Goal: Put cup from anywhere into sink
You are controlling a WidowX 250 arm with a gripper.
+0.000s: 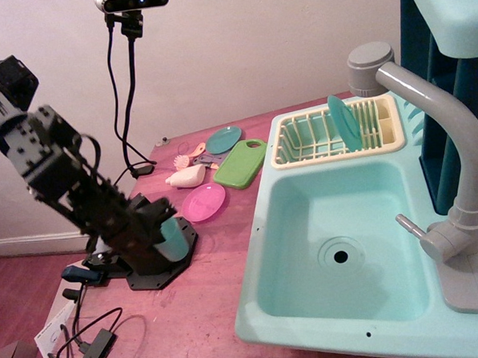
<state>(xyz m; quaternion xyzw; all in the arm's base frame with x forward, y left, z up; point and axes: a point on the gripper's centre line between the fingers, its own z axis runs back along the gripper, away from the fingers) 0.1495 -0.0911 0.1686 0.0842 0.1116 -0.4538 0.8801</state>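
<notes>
The black robot gripper (163, 231) clasps the small teal plastic tumbler cup (174, 238), lifted clear of the pink tabletop (213, 293). Just beyond it lies a round pink plastic plate (203, 202). Off to its right sits the large mint-green rectangular plastic sink (339, 246), well apart from the cup.

A: What is seen on the reddish-pink counter (219, 260)?

B: The mint-green sink (289, 224) is set along the right edge, with the cream dish rack (302, 156) toward the far right corner.

A: And toward the far edge?

B: A teal plate (223, 139), a green cutting board (241, 164), a pink plate (203, 202) and a cream bottle-shaped toy (185, 177) are laid there, close together. The black arm base (159, 267) is placed near the left edge.
</notes>
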